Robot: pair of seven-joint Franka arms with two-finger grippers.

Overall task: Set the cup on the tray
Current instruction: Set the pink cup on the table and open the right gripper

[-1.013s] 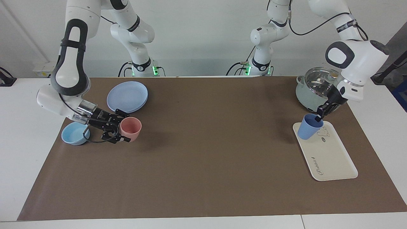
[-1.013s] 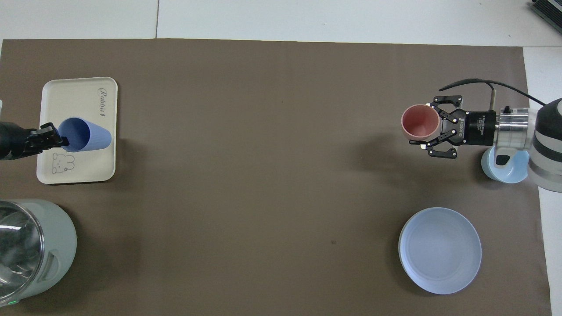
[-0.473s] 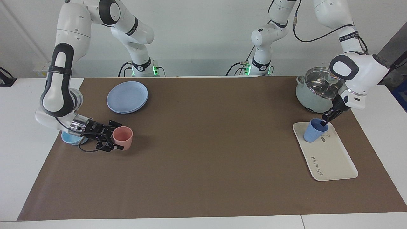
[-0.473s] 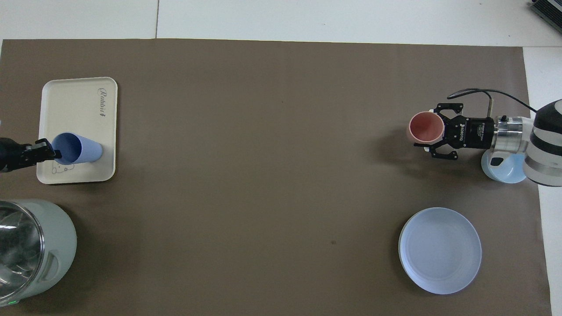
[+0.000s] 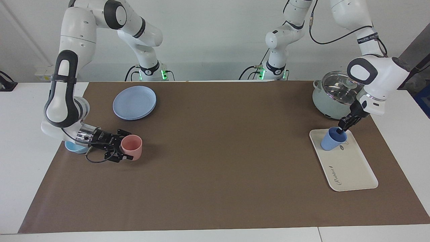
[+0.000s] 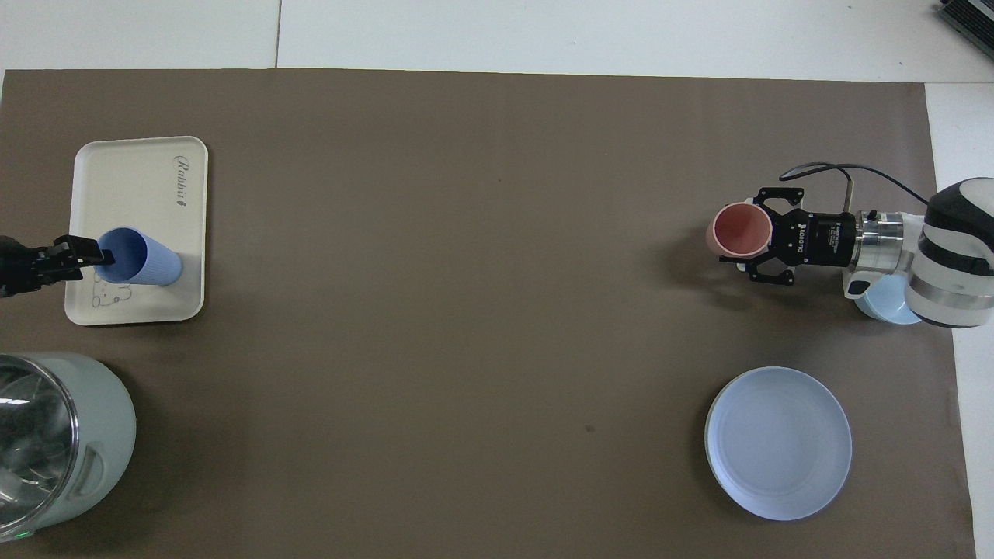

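Note:
The periwinkle-blue cup (image 5: pixel 330 140) stands on the cream-white tray (image 5: pixel 352 168), at the tray's end nearer to the robots, by the bear drawing. My left gripper (image 5: pixel 340 129) is opening at the cup's rim from above. In the overhead view the cup (image 6: pixel 144 258) sits on the tray (image 6: pixel 132 178) with the left gripper (image 6: pixel 101 255) at its rim. My right gripper (image 5: pixel 129 149) is shut on a pink cup (image 5: pixel 132 146) low over the mat at the right arm's end; it also shows in the overhead view (image 6: pixel 742 234).
A light-blue bowl (image 5: pixel 72 147) sits under the right wrist. A round blue plate (image 5: pixel 134 102) lies nearer to the robots than the bowl. A pale green pot with a glass lid (image 5: pixel 332 94) stands beside the tray, nearer to the robots.
My left gripper has lowered the blue cup onto the tray and set it more upright. My right gripper has sunk toward the mat with the pink cup.

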